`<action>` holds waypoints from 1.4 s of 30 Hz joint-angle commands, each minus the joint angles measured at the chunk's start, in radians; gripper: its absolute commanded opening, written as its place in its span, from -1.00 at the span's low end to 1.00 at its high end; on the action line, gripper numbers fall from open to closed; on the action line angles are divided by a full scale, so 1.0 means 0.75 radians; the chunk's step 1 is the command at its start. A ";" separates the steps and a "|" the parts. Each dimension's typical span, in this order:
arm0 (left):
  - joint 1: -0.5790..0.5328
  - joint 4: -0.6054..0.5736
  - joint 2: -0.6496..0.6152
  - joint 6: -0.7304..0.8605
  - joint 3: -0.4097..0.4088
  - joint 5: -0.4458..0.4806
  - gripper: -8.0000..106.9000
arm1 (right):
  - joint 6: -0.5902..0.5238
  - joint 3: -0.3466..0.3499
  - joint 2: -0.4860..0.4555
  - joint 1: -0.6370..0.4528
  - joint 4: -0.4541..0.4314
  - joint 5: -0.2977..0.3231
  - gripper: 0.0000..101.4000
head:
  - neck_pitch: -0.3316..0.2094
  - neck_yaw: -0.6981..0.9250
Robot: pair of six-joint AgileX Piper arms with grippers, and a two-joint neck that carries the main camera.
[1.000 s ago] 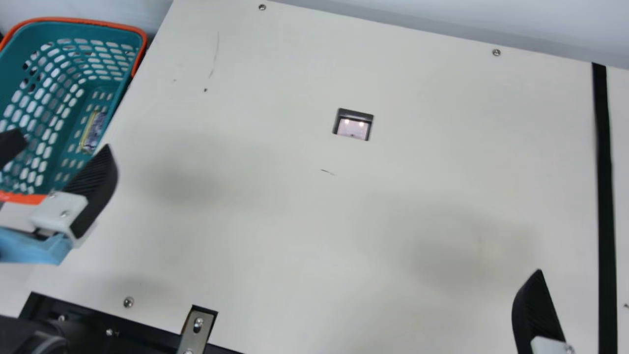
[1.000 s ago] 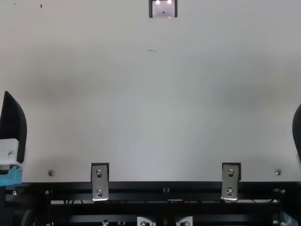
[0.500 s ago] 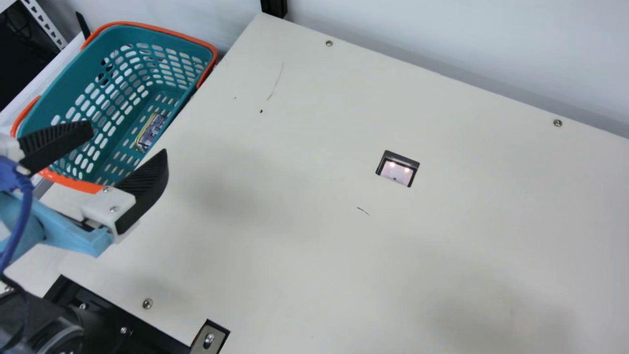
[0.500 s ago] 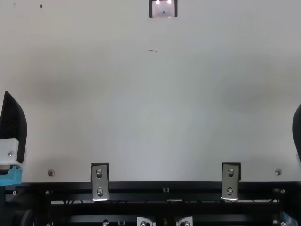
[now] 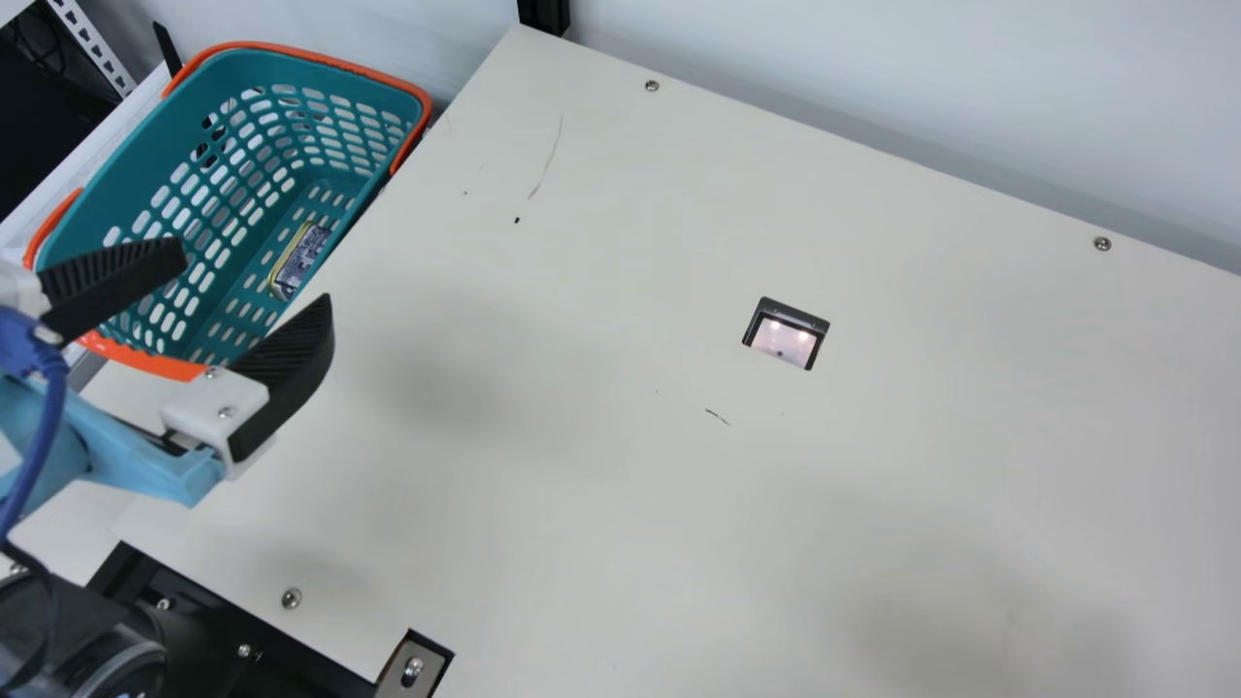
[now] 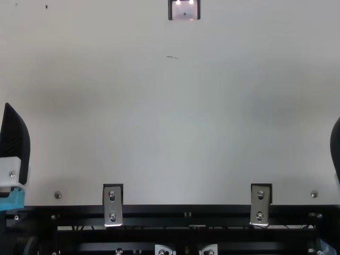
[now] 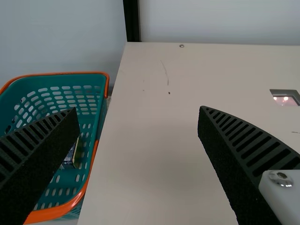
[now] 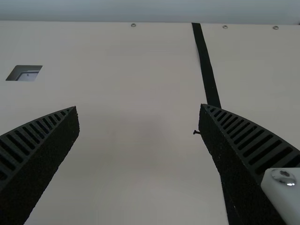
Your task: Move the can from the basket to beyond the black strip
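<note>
One basket point(image 5: 291, 53) stood just beside the left edge of the table point(image 5: 582, 242), one can point(image 5: 303, 258) lying inside. Table spread broadly between left gripper point(image 5: 256, 275) and right gripper point(image 6: 336, 142), both gaping wide around nothing. The top view cut both off at its sides; in the right wrist view, one finger point(image 8: 234, 145) covered part of the one strip point(image 8: 206, 65).

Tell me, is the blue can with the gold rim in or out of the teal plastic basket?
In. The can lies on the perforated floor of the basket, with the basket's walls around it.
</note>
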 commanded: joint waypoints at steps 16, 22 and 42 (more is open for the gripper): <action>0.153 0.150 0.488 -0.210 -0.312 -0.183 0.71 | 0.000 0.000 0.000 0.000 0.001 0.000 1.00 | -0.038 0.015; 0.287 0.115 0.736 -0.152 -0.421 -0.242 0.71 | 0.000 0.000 0.000 0.000 0.001 0.000 1.00 | -0.038 0.015; 0.840 -0.424 1.569 0.801 -0.669 -0.376 0.71 | 0.000 0.000 0.000 0.000 0.001 0.000 1.00 | -0.038 0.015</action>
